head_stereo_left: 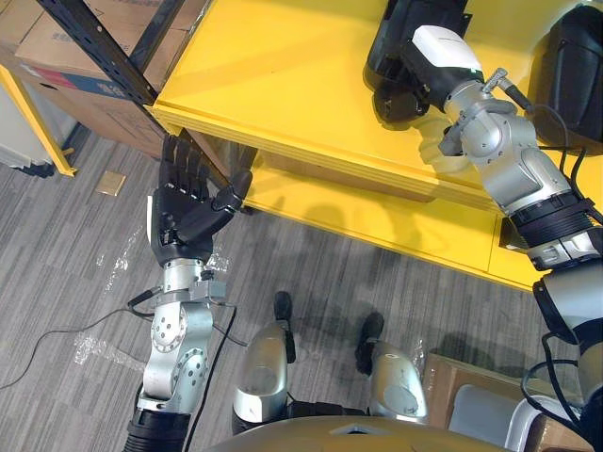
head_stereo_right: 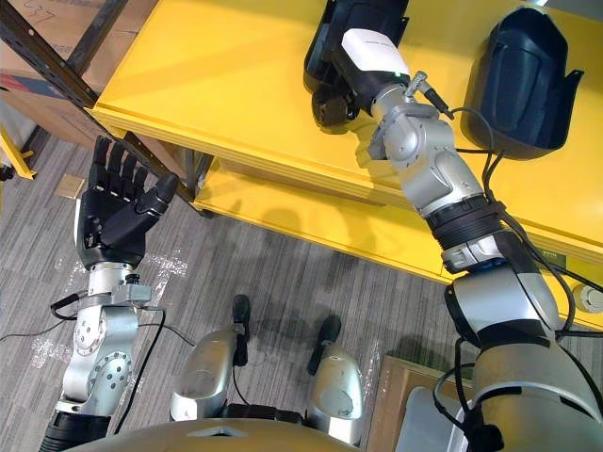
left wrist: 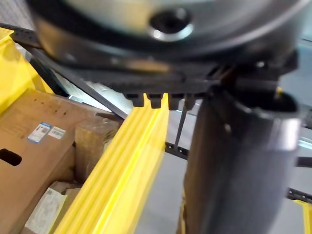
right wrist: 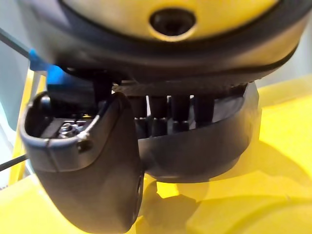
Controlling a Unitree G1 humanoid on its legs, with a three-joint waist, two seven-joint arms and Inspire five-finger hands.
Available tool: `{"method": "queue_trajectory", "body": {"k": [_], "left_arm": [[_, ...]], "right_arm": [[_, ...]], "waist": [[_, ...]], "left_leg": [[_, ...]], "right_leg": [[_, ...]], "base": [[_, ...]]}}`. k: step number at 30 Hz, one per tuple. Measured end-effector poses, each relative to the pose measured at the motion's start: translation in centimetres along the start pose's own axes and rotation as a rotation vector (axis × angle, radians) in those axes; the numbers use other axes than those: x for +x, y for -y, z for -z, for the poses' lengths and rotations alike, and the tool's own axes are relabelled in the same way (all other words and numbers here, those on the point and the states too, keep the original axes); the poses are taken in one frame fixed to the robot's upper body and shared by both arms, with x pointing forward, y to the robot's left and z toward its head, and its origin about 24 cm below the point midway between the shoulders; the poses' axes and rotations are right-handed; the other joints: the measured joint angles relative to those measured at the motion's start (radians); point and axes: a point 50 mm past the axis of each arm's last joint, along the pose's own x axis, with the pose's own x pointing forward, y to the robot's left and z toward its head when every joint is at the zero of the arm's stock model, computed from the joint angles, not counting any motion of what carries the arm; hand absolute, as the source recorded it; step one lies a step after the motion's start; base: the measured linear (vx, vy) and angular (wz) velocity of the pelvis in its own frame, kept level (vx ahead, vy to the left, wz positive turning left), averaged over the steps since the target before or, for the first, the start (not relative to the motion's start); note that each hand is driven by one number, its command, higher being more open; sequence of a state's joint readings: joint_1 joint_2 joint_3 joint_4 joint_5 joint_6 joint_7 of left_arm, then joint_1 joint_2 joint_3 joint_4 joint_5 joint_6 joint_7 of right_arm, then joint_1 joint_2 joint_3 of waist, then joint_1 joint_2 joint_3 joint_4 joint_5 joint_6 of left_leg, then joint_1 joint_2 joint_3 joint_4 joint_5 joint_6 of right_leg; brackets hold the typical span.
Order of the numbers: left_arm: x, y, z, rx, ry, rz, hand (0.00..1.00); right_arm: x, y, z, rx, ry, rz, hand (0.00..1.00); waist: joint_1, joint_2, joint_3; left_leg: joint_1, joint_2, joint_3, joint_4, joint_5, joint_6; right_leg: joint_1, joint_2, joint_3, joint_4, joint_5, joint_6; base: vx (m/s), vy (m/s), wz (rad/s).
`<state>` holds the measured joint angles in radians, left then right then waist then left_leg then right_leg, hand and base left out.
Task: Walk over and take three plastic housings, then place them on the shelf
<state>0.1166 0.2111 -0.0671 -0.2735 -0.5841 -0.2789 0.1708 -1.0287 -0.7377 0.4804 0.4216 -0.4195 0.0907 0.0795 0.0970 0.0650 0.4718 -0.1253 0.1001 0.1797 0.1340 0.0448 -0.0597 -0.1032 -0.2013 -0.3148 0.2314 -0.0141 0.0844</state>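
Right wrist view: blk curved housing

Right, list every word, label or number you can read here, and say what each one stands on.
Nothing here reads clearly.
Two stickers on the cardboard box: print too blurred to read.
Handwritten marks on the box on the rack: too small to make out.
Plastic housings and yellow shelf: no print visible.
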Motion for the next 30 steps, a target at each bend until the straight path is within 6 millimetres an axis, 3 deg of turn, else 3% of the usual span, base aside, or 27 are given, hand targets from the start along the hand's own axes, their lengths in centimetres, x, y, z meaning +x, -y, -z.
{"method": "queue_trajectory", "body": {"k": [9,10,26,30], "left_arm": [[0.0,0.1,0.1,-0.002,-0.004,0.005,1.0],[0.0,0.1,0.1,-0.002,-0.004,0.005,1.0],[-0.2,0.1,0.1,0.0,-0.008,0.014,1.0],[-0.3,0.0,0.1,0.003,-0.011,0.029,1.0]], "right_arm": [[0.0,-0.1,0.0,-0.003,0.002,-0.025,0.0],[0.0,-0.1,0.0,-0.004,0.004,-0.028,1.0],[-0.7,0.2,0.3,-0.042,0.044,-0.016,1.0],[-1.3,1.7,-0.7,-0.076,0.128,0.048,1.0]], "waist": [[-0.009,0.001,0.0],[-0.012,0.001,0.0],[-0.021,0.005,0.001],[-0.03,0.005,0.001]], "left_leg": [[0.009,-0.005,0.004,0.0,0.0,0.001],[0.009,-0.005,0.004,0.0,0.0,0.001],[0.032,-0.005,0.009,-0.016,0.001,0.001],[0.034,-0.004,0.011,-0.016,0.0,0.001]], "right_leg": [[0.005,-0.006,0.004,0.003,0.002,0.002],[0.005,-0.006,0.004,0.003,0.002,0.003],[0.023,-0.006,0.007,-0.008,0.004,0.006],[0.024,-0.005,0.011,-0.013,0.005,0.008]], "base": [[0.0,0.0,0.0],[0.0,0.0,0.0],[0.0,0.0,0.0],[0.0,-0.002,-0.02]]}}
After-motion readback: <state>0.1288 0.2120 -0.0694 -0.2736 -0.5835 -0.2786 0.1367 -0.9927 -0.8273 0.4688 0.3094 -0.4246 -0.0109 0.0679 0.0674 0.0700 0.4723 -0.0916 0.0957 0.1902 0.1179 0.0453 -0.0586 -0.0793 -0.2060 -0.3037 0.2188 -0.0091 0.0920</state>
